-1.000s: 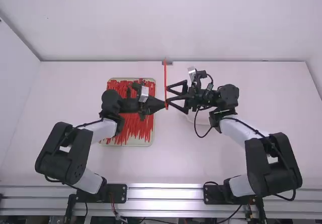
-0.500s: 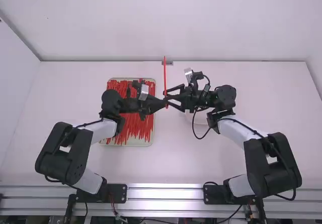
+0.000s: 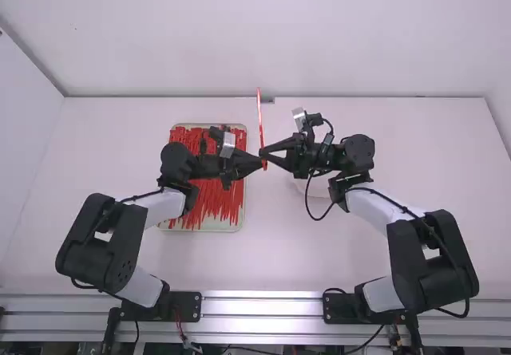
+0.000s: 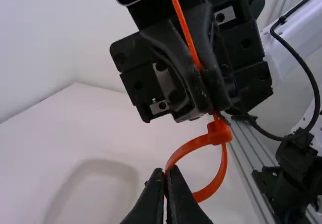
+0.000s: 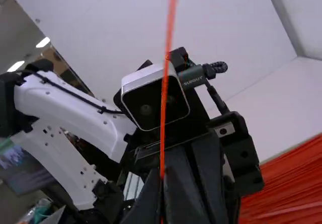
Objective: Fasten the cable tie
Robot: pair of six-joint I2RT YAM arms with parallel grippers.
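We see the white table evenly and brightly lit from above, with soft, faint shadows under the left arm and right arm. Two ceiling lamps glare in the right wrist view.

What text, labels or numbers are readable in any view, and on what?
Print on the cable plug of the left arm's wrist camera: too small and blurred to read.
Cable tie, tray, table: no print visible.
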